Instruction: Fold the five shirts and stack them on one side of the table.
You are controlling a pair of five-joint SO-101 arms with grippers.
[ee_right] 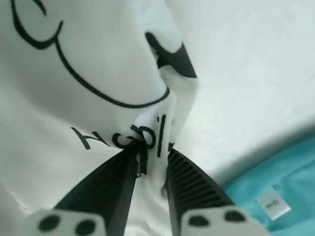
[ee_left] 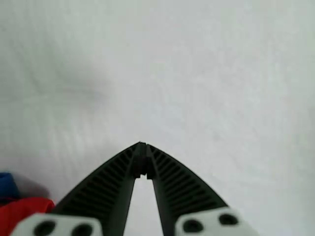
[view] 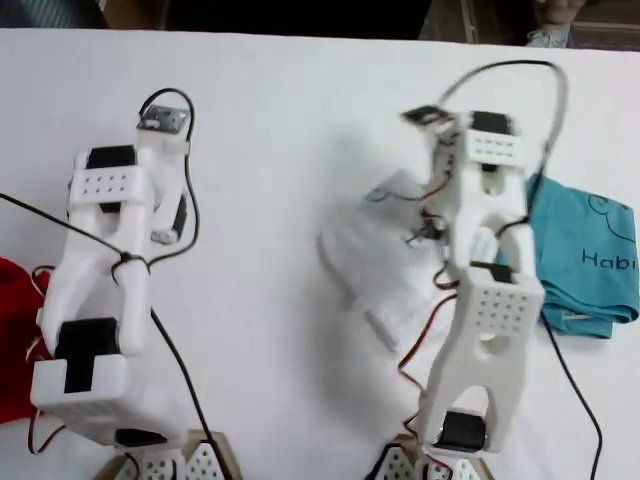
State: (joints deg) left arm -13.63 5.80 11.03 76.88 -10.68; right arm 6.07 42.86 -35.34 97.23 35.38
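White table (view: 290, 150), smooth and evenly lit, dark strip of room (view: 300, 12) beyond its far edge

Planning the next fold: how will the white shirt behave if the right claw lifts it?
Probably floppy: the white shirt bunches and creases where the right claw pinches it. Likely light, being thin cloth. Lifted by one point, the rest would probably sag and drag across the table.
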